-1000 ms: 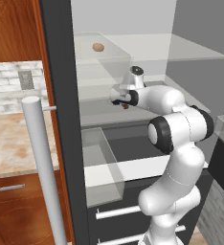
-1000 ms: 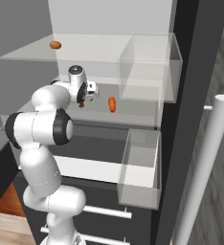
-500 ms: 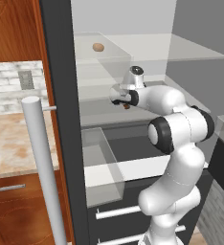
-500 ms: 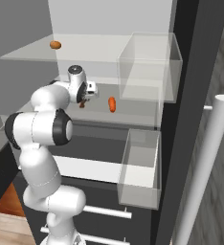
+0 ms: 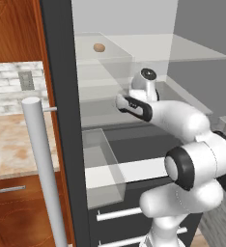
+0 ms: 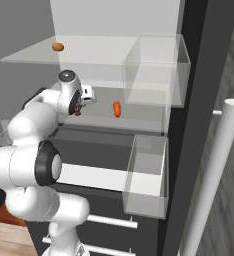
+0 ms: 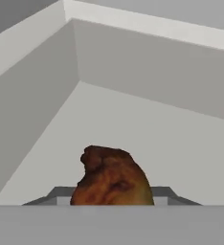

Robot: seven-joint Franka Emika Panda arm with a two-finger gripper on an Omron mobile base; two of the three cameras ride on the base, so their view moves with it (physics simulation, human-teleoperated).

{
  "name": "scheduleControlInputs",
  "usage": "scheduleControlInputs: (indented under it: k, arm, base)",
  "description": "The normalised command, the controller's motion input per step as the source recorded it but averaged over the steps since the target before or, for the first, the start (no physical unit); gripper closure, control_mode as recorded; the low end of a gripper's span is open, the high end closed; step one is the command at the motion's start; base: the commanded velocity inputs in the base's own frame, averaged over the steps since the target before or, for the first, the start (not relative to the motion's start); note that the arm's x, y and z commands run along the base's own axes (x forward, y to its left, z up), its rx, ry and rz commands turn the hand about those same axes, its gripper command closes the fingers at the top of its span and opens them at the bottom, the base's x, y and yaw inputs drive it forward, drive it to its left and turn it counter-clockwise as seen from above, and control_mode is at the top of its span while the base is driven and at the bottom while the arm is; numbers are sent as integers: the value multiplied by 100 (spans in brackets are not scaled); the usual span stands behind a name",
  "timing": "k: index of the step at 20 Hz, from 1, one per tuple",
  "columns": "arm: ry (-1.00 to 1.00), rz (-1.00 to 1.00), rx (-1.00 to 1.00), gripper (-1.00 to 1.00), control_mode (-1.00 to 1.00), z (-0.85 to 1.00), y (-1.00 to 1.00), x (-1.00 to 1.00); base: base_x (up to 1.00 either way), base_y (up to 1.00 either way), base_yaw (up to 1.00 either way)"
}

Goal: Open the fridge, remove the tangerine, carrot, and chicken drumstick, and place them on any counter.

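Between the gripper (image 7: 112, 203) jaws sits the chicken drumstick (image 7: 111, 179), clamped

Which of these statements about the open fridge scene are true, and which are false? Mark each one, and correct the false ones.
1. The tangerine lies on the top shelf. True.
2. The carrot lies in the lower door bin. False: it lies on the middle shelf.
3. The gripper is shut on the drumstick. True.
4. The fridge door is closed. False: it stands open.
5. The carrot touches the drumstick. False: they lie apart.
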Motion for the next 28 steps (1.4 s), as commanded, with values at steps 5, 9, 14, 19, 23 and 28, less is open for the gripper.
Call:
scheduleControlInputs:
  k: [5, 9, 14, 19, 23, 28]
  arm:
    - [-2, 9, 0, 100, -100, 63, -1, -100]
    - [5, 1, 0, 100, -100, 90, -7, -100]
    - [5, -1, 1, 100, -100, 80, -29, -100]
    - [0, 1, 1, 100, -100, 75, -28, -100]
    - [3, 0, 0, 100, -100, 44, -24, -90]
    - [-2, -15, -8, 100, -100, 3, -38, -44]
  base:
    - [0, 0, 0]
    - [0, 0, 0]
    - [0, 0, 0]
    - [0, 0, 0]
    - [0, 0, 0]
    - [0, 0, 0]
